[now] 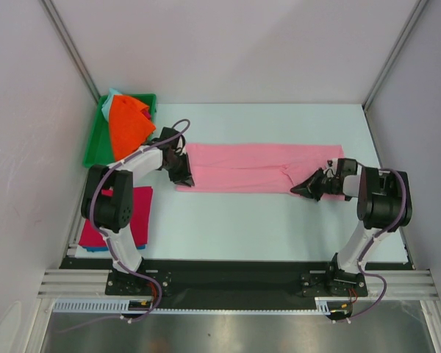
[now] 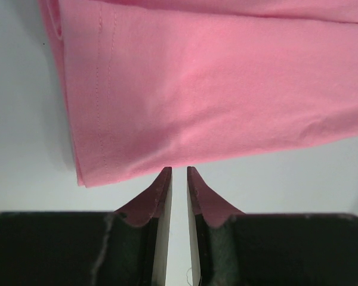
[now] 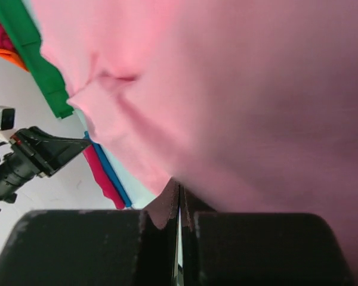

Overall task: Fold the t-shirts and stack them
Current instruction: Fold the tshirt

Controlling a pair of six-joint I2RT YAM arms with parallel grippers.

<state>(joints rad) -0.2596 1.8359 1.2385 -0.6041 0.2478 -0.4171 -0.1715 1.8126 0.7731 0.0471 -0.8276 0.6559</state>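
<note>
Left gripper [image 1: 182,175] is down at the left end of the light pink t-shirt [image 1: 242,168], and the wrist view shows it clearly: its 2 fingers [image 2: 158,193] stand a narrow slit apart, with bare bench showing in the slit and the tips right at the shirt's hemmed edge [image 2: 215,89]. No cloth shows between them.

Over to the right gripper [image 1: 303,189], low at the shirt's near edge towards its right end. Its jaws are pressed together, with no gap in the wrist view [image 3: 179,186], and pink cloth [image 3: 256,89] sits right at the tips. Whether a fold is pinched there, I cannot tell.

The pink shirt lies as 1 long band across the middle of the bench [image 1: 242,228], running left to right. A bright orange t-shirt [image 1: 126,125] sits in the green tray [image 1: 95,143] at the far-left corner. A folded magenta-red t-shirt [image 1: 136,209] lies by the left edge, towards the near-left corner.
</note>
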